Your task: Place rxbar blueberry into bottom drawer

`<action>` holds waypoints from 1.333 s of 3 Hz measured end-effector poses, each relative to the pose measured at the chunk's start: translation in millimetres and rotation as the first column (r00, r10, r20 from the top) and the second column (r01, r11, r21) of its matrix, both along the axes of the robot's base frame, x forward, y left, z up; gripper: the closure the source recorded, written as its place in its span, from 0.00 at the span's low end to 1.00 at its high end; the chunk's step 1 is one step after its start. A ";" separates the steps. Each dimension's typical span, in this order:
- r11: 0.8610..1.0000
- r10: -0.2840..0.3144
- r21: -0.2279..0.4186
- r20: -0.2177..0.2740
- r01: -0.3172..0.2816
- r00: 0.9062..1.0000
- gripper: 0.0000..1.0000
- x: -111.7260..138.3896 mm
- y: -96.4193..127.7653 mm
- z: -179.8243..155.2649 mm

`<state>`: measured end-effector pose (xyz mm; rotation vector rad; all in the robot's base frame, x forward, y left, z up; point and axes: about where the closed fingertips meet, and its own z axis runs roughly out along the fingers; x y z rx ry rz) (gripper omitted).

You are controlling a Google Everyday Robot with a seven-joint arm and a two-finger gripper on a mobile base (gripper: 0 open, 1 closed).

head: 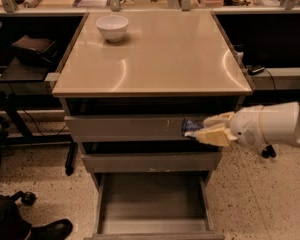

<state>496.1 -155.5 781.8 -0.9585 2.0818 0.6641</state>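
Gripping the rxbar blueberry (189,125) between its fingers (215,135), the gripper (200,128) hangs in front of the top drawer (120,128), above the open bottom drawer (150,204).

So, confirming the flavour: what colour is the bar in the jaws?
Dark blue, camera view: rxbar blueberry, in gripper before top drawer.

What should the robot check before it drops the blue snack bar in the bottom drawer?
1. Bar gripped: ok, the rxbar blueberry is pinched in the end effector, which reaches in from the right.
2. bottom drawer open: ok, pulled out.
3. Bar low enough to release: not ok, it is level with the top drawer.
4. Bar lined up over the opening: cannot tell.
5. Shoe away from the drawer: ok, off to its left.
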 end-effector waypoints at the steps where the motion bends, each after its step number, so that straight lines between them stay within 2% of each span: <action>1: 0.993 -0.118 -0.028 -0.075 0.117 0.990 1.00 7.1 1.4 -61.4; 2: 0.993 -0.117 -0.028 -0.075 0.116 0.990 1.00 6.9 1.6 -61.4; 3: 0.987 -0.156 -0.053 -0.106 0.151 0.982 1.00 8.4 5.3 -96.8; 4: 0.988 -0.138 -0.105 -0.241 0.115 0.961 1.00 -18.8 48.7 -215.7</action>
